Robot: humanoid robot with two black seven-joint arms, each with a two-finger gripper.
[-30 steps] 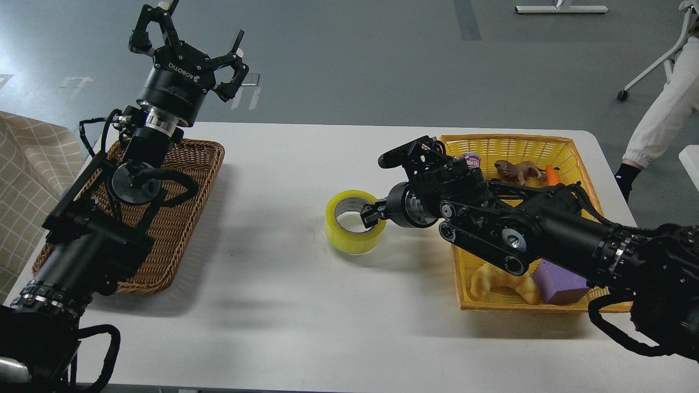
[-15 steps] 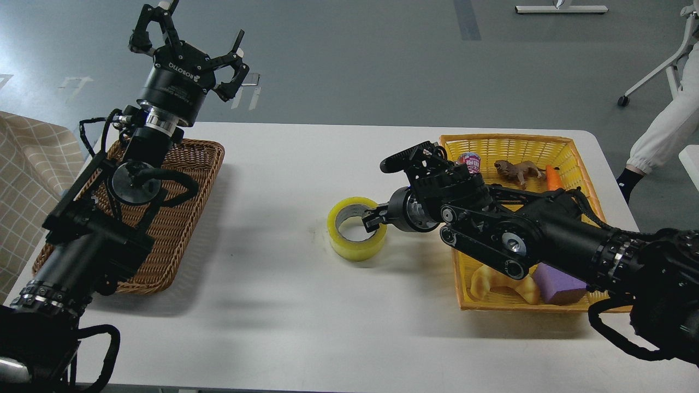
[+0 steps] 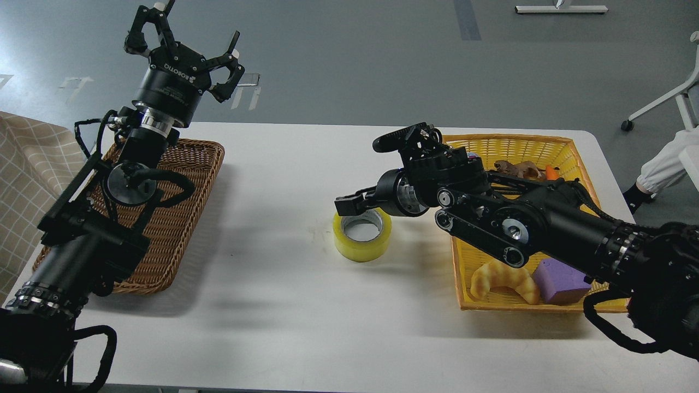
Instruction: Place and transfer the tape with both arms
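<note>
**Fingers of both arms clear of the tape; roll flat on the counter**

Fingers of the left gripper (image 3: 183, 43) are seen spread wide apart, raised high above the far end of the brown wicker tray (image 3: 188, 218), with nothing held between them. Whether the fingers of the right gripper (image 3: 349, 204) are spread or pressed together cannot be told, as they are viewed dark and nearly end-on; their tips are positioned just over the far rim of the tape (image 3: 362, 234), and contact cannot be confirmed.

The tape is found lying flat on the white counter (image 3: 273, 305), its grey core opening upward, between the two containers and nearer to the yellow basket (image 3: 513, 143). Inside that basket a toy croissant (image 3: 505, 278) and a purple block (image 3: 560, 281) are noted at the near end, beside each other. A small animal figure (image 3: 516, 168) and an orange item (image 3: 551, 172) are noted at the far end, partly hidden by the right arm.
</note>
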